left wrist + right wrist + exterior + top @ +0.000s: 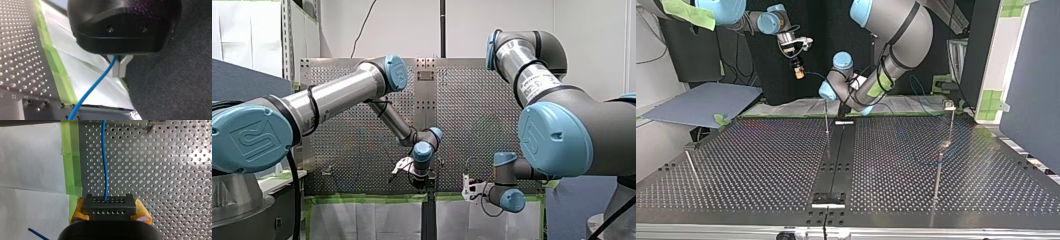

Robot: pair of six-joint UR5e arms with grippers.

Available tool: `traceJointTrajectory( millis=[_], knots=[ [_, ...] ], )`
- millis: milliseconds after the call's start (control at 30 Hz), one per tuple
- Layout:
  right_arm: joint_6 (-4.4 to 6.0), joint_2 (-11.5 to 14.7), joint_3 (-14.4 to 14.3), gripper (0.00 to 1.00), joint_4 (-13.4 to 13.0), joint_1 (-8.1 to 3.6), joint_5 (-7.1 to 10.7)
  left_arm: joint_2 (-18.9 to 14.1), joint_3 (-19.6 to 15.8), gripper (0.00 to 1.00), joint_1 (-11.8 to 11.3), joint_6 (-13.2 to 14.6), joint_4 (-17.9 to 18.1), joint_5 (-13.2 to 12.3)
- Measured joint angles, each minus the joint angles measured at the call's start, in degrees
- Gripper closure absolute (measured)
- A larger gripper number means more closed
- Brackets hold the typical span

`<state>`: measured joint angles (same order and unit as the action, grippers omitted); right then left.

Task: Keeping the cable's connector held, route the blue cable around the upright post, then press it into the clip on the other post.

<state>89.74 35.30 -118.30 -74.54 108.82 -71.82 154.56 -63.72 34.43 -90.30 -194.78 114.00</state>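
- The blue cable [105, 170] looks thin, light and limp. I judge it will bend easily and sag wherever it is unsupported, and its smooth jacket may let it slip through a loose pinch.
- The connector [109, 206] is a small, dark, rigid block with rows of holes. It is the firm place to hold, by its 2 flat sides, while the cable itself is better guided close to the point being routed.
- My right gripper [110, 210] is closed on that connector, with 1 yellow pad on each side of it. The cable leaves the block dead ahead of the gripper, at 12 o'clock, and runs out over the perforated table [175, 182].
- My left gripper [119, 67] has its pale fingers [123, 68] pinched together on the cable with no gap showing. The cable drops away beneath them toward the table edge and the green tape [58, 72].
- In the top view the connector hangs above the table's far edge, at about 11 o'clock from the upright post [826, 120]. My left arm's wrist sits close behind that post's top, at about 12 o'clock.
- The clip [949, 104] tops the other post [941, 160], at about 3 o'clock from the upright post and well apart from both grippers — the cable is not in it yet.
- I cannot tell whether the cable touches the upright post.
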Motion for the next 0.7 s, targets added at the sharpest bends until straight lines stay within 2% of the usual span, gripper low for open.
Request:
traceJointTrajectory(
  millis=[433,700],
  knots=[
    [1.33,0.00,0.43,1.00,0.59,-1.15,0.00,-0.26,-0.48,1.00,1.30,-7.12,0.00,3.58],
    [1.70,0.00,1.14,1.00,1.68,-1.82,-0.09,-3.39,-4.32,1.00,1.94,-8.78,3.46,3.61]
  ],
)
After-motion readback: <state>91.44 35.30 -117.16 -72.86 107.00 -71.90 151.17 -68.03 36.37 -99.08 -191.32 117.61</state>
